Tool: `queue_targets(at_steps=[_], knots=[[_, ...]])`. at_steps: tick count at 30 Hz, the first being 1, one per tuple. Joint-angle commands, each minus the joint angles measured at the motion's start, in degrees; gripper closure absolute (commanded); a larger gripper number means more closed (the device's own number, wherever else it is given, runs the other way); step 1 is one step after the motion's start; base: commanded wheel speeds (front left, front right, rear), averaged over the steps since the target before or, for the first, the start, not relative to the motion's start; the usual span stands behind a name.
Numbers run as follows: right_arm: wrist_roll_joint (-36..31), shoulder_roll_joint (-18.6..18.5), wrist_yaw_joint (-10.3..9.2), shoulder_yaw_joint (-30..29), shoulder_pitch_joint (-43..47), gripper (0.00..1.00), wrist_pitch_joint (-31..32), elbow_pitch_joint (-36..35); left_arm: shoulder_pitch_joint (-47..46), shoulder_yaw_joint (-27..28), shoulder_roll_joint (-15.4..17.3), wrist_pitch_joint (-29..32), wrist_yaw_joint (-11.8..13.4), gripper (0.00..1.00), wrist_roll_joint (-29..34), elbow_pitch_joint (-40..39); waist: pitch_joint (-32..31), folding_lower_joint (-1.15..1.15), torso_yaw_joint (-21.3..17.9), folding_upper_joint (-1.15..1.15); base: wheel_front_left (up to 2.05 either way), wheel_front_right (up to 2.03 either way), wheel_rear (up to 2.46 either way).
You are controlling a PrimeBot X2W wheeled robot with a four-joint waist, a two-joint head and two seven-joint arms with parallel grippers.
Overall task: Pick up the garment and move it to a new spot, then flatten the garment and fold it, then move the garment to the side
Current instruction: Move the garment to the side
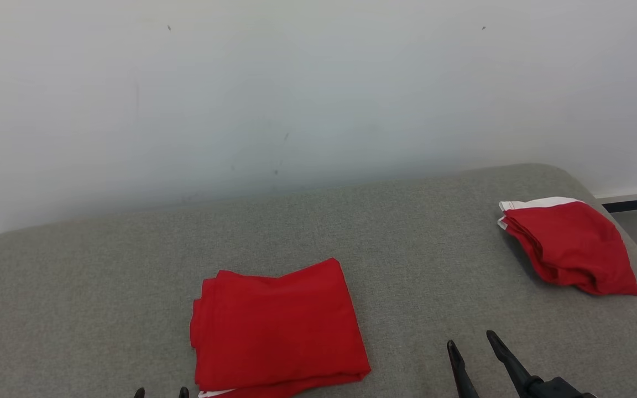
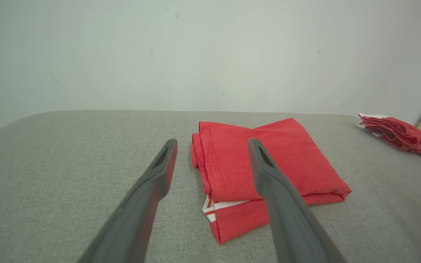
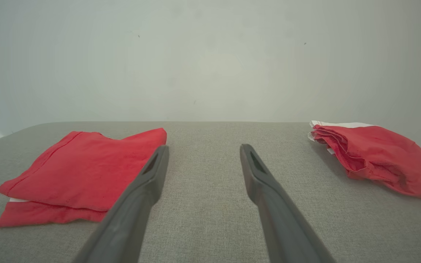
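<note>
Garment (image 1: 277,326) (image 2: 298,160) (image 3: 82,168), red and folded into a rough rectangle (image 2: 212,144), lies flat on the grey counter (image 1: 407,237) just ahead of your left pincer (image 1: 161,393). A white-striped edge peeks out at the side nearest that pincer. Your left pincer stands wide and holds nothing; in the left wrist view its right finger crosses in front of the cloth, its left finger over bare counter. Your right pincer (image 1: 470,340) (image 3: 204,148), also wide and empty, points over bare counter, with the garment off to its left. A second red garment (image 1: 573,249) (image 2: 400,135) (image 3: 375,157) with white trim sits loosely folded well ahead and to the right of your right pincer, near the counter's far corner. A pale wall (image 1: 318,83) rises behind.
</note>
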Motion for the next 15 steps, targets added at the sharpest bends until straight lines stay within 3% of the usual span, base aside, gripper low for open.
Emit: queue_targets(at_steps=[1, 15], knots=[[0.4, 0.1, 0.02, 0.0, 0.7, 0.00, -0.1, 0.0, 1.1, 0.5, -0.2, -0.3, -0.4, 0.00, 0.6, 0.3, 0.2, 0.00, 0.1, 0.00, 0.00, 0.00, 0.00], [0.6, 0.4, 0.02, -0.3, 0.1, 0.00, -0.1, 0.5, 0.5, 2.0, -1.7, -0.3, -2.4, 0.00, 2.2, 1.1, 1.2, 0.00, 1.5, 0.00, 0.00, 0.00, 0.00]])
